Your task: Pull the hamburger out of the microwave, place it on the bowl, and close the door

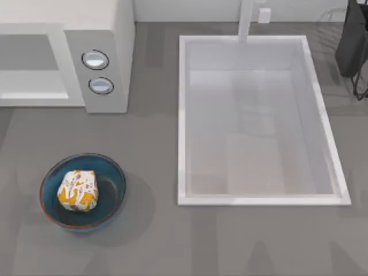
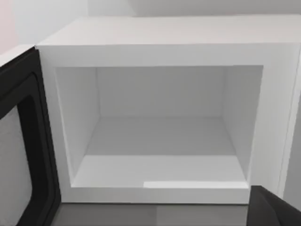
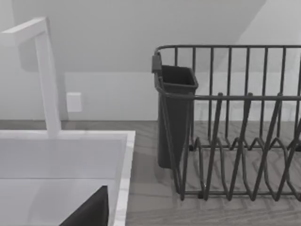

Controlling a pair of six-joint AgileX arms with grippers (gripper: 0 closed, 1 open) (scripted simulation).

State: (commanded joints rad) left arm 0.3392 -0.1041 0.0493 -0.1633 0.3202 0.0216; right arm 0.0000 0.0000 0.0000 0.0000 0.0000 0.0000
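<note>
Nearest, the round shallow blue bowl with the reddish-orange rim (image 1: 115,172) is noted on the grey table at the top view's left. The small rounded hamburger in white wrapping with orange-yellow patches (image 1: 78,190) lies inside it, resting on the dark teal interior, a little left of centre.

- Hamburger: judged light and soft, with a wrapper that may slip. No further hold on it is judged necessary, as the placing step looks done.
- Bowl: judged loose on the table, so it may slide if brushed.

Farther back, the large white boxy microwave (image 2: 164,37) is seen with its cavity bare. Its two silver-rimmed knobs (image 1: 95,60) face the front in the top view. The flat door, a panel with a dark inner frame and a grey window (image 2: 19,141), stands swung open beside the cavity in the left wrist view. Closing it is judged to be the one step left.

- Door: judged stiff, hinged and light to swing.
- Contact is best made on the outer face near the free edge, far from the hinge, with a push rather than a pinch.

A dark part of the left gripper (image 2: 273,209) is seen in front of the cavity. Whether it is open or closed cannot be told, and nothing is seen held.

The large white rectangular sink basin (image 1: 259,200) lies at the right. A dark part of the right gripper (image 3: 89,212) is seen idle by the basin, facing the dark wire dish rack (image 3: 235,141) farthest back. Its state cannot be told either.
</note>
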